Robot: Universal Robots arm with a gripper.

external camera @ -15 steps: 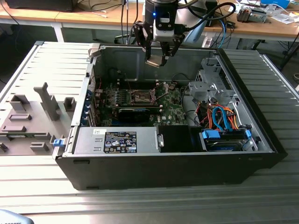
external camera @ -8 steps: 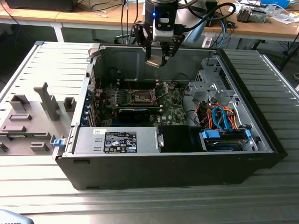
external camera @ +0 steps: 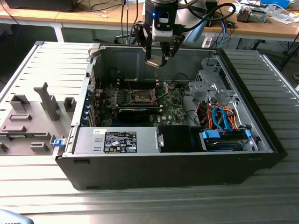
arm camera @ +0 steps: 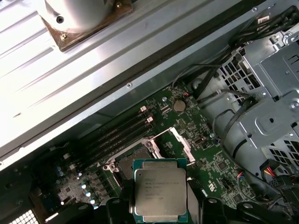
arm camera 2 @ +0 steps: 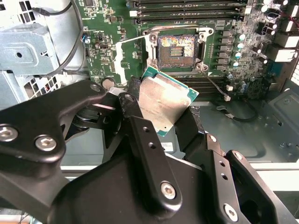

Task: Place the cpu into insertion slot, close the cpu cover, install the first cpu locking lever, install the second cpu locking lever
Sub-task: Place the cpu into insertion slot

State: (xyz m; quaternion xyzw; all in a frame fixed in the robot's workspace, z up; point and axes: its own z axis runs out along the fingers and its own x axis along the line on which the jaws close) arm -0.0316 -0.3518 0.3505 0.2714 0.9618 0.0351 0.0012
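My gripper (external camera: 156, 59) hangs above the open computer case, shut on the cpu (external camera: 153, 63). In both wrist views the cpu (arm camera 2: 163, 100) (arm camera: 160, 189) is a silver-faced square chip with a green rim, pinched by its edges between the black fingers (arm camera 2: 133, 109). Below it on the green motherboard lies the insertion slot (arm camera 2: 176, 49) (external camera: 140, 96), dark and uncovered, partly hidden behind the chip in the first wrist view (arm camera: 131, 163). The cpu cover (arm camera: 180, 142) (arm camera 2: 124, 53) is swung open beside the slot. A thin wire locking lever (arm camera 2: 180, 29) runs along one edge of the slot.
A long black expansion card (external camera: 135, 112) sits just in front of the slot. A metal drive cage (external camera: 210, 88) with orange and blue cables (external camera: 224, 116) fills the exterior view's right of the case. A power supply (external camera: 117, 140) is at the front. A grey fixture block (external camera: 28, 121) stands outside, left.
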